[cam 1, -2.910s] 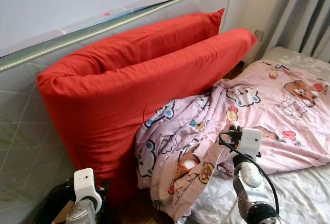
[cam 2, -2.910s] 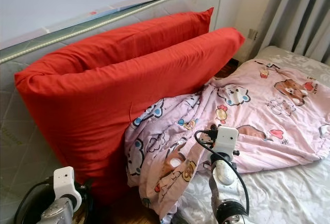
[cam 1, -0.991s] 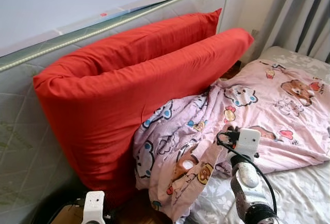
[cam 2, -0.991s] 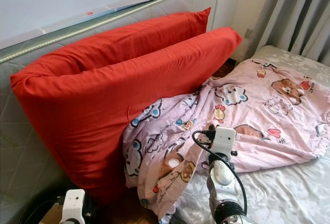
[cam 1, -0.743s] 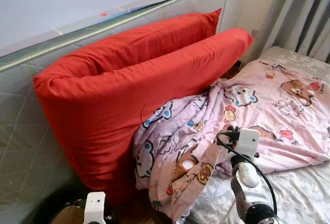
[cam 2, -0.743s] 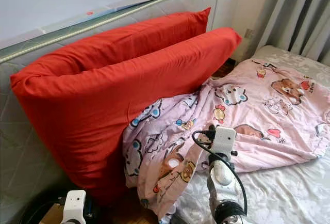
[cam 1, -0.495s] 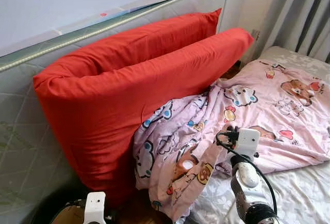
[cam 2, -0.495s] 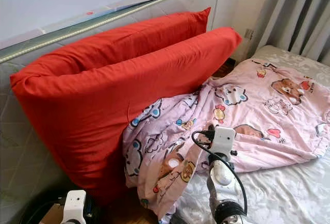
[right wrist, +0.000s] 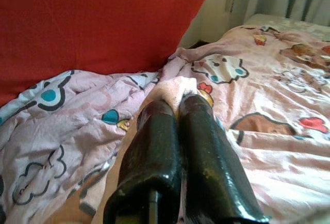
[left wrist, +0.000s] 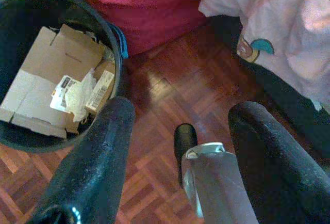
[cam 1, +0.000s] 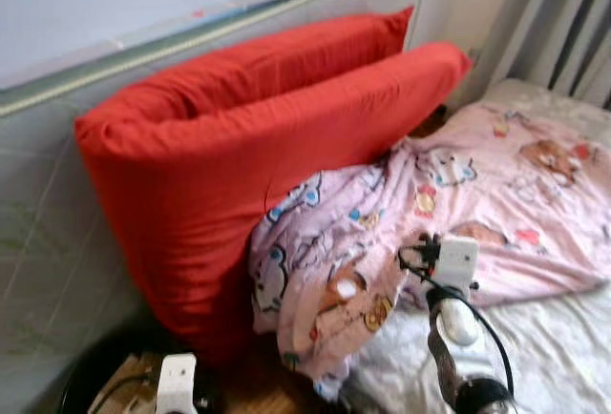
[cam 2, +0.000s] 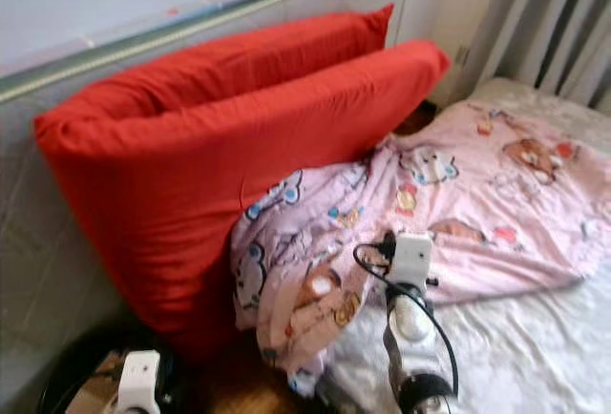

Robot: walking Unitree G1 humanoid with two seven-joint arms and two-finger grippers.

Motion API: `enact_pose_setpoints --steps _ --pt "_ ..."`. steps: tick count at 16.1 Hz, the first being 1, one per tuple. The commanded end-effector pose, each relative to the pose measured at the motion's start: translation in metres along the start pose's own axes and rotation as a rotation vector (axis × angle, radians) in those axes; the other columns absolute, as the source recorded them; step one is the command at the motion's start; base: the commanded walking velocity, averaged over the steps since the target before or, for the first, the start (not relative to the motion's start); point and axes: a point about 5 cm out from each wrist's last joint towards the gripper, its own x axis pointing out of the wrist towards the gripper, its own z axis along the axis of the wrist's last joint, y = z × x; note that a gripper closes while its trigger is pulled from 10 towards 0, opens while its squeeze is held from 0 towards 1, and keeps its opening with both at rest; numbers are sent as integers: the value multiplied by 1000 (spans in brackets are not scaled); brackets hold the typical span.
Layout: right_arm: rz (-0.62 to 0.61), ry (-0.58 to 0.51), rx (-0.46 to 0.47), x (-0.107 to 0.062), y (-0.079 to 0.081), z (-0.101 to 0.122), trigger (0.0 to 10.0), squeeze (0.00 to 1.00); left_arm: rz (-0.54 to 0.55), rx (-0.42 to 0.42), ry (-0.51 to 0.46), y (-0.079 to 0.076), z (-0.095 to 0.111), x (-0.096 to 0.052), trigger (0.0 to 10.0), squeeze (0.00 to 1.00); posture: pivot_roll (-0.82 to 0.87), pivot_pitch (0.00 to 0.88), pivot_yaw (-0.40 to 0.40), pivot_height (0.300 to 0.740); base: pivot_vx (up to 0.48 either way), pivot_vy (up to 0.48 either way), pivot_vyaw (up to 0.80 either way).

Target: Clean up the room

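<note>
The head camera is shifting a touch and blurring, so the robot seems to be moving. The right gripper is staying pinched tight on a fold of the pink blanket at the bed's near edge. The left gripper is hanging wide by the trash bin on the wood floor, beside the red pillows.

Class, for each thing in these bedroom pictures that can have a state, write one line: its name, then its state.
Red cushion: folded double, propped against the upright mattress.
Pink cartoon blanket: crumpled, one end trailing off the bed edge.
Black bin: open, holding flattened cardboard.
Left gripper: open, hanging over the wooden floor beside the bin.
Right gripper: shut on a fold of the blanket.
</note>
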Motion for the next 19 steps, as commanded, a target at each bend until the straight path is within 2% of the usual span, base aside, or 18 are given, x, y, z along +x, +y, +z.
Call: enact_pose_setpoints --steps 1,13,19 --pt "1 11 -6 0 0 -2 10000 0 5 -1 35 2 -9 -2 10000 0 -65 0 8 740 -292 0 0" --pt "65 3 19 -1 10 -1 10000 0 3 2 43 3 -10 -3 10000 0 -67 0 9 740 -293 0 0" --pt "60 -1 22 -1 10 0 10000 0 1 2 45 3 -11 -3 10000 0 -68 0 10 740 -296 0 0"
